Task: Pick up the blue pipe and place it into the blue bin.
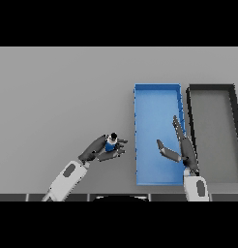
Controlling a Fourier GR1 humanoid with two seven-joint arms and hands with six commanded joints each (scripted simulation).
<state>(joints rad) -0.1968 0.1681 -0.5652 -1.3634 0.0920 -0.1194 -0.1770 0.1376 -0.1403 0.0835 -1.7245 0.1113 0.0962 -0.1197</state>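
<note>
The left hand has its fingers curled round the blue pipe, held just left of the blue bin. The right hand, fingers straight and spread, hovers over that bin's right side; a black bin lies just beyond it. No writing is legible.

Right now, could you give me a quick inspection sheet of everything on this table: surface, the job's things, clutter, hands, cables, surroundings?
Surface: grey table, plain and flat.
Job's things: blue pipe, small, with a dark end, held left of the blue bin; nothing lies in the bin.
Clutter: black bin beside the blue one, on its right, nothing seen inside.
Hands: left hand curled round the pipe, outside the bin; right hand open, fingers straight, over the blue bin's right side, holding nothing.
Cables: nothing seen.
Surroundings: nothing seen beyond the table.
</note>
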